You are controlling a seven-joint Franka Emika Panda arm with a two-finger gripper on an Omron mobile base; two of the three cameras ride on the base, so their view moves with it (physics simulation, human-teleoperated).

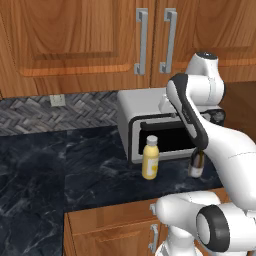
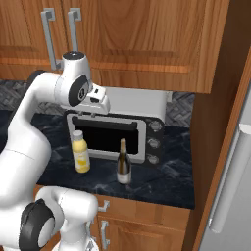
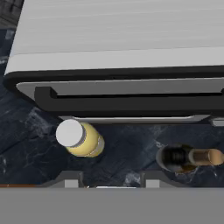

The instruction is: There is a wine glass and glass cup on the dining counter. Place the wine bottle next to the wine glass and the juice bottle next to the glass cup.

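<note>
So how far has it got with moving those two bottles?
Nothing looks done yet. The juice bottle and wine bottle both stand on the counter before the toaster oven. The end effector hovers above them, holding nothing. Both moves remain.

A silver toaster oven [image 2: 117, 130] (dark glass door) sits below wooden wall cabinets [image 2: 142, 37].

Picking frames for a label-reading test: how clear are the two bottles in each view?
Left base view: juice bottle clear, wine bottle half hidden behind the arm. Right base view: both unobstructed, labels soft. Hand view: seen from above, labels not readable.
</note>
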